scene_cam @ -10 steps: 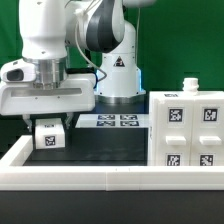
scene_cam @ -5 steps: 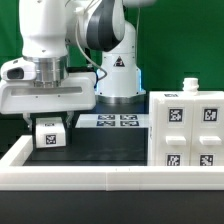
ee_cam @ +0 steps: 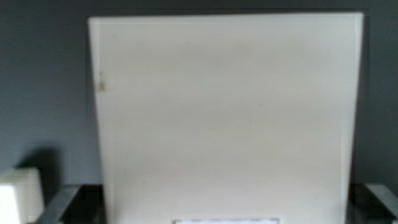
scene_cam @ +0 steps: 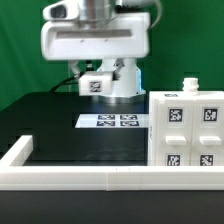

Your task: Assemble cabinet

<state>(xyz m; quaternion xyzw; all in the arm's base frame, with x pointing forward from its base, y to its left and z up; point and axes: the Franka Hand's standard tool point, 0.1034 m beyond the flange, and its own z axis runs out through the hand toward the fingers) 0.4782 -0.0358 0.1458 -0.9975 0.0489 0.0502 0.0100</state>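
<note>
The cabinet body [scene_cam: 185, 130], a white boxy unit with square tags on its front, stands at the exterior view's right. A small white knob [scene_cam: 188, 85] sits on top of it. My gripper [scene_cam: 97, 84] hangs high over the table, shut on a small white tagged cabinet piece [scene_cam: 97, 87] held clear of the surface. In the wrist view this cabinet piece [ee_cam: 222, 110] is a broad plain white panel that fills most of the picture. It sits between my dark fingers [ee_cam: 61, 203], with the gripper [ee_cam: 221, 205] closed on its sides.
The marker board [scene_cam: 116, 121] lies flat on the black table below and to the right of the held piece. A long low white border rail [scene_cam: 70, 176] runs along the front, with a short arm at the left. The robot's base stands behind.
My gripper has risen from low at the exterior view's left and swung to the right, carrying the tagged piece up off the table.
</note>
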